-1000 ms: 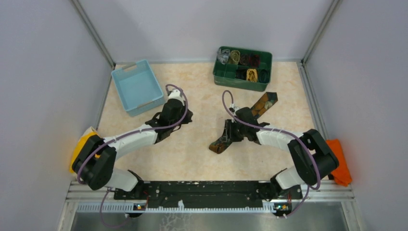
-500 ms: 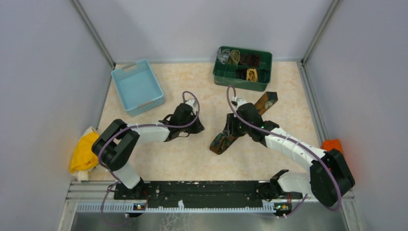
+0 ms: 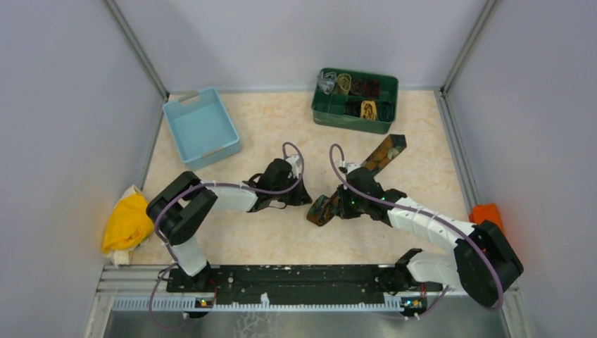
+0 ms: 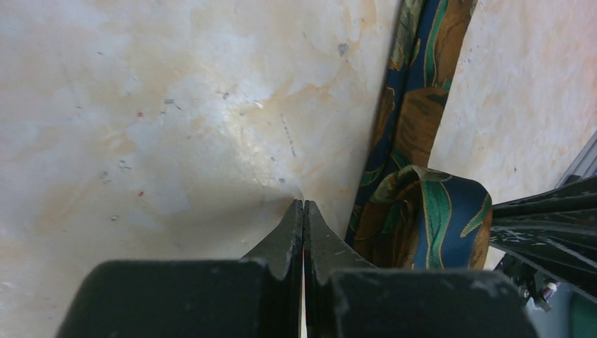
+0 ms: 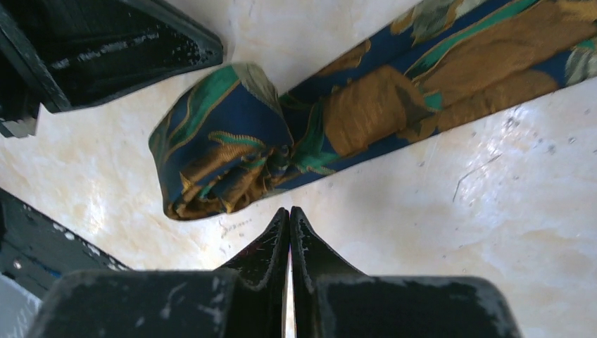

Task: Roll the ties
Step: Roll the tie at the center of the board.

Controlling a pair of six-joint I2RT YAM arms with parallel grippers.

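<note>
A dark brown tie (image 3: 386,151) with gold-orange and teal pattern lies diagonally on the table. Its near end is folded over into a loose roll (image 5: 225,151), also seen in the left wrist view (image 4: 429,225). My left gripper (image 3: 308,199) (image 4: 303,204) is shut and empty, its tips on the table just left of the roll. My right gripper (image 3: 336,208) (image 5: 289,210) is shut and empty too, its tips just above the table right beside the roll without holding it. The two grippers flank the rolled end.
A green bin (image 3: 320,113) at the back holds several rolled ties (image 3: 368,109). A light blue bin (image 3: 200,127) stands at the back left. A yellow cloth (image 3: 127,222) lies at the left edge, an orange cloth (image 3: 486,211) at the right edge.
The left arm has swung right, up to the tie's near end. The right gripper has shut and moved towards that folded end.
</note>
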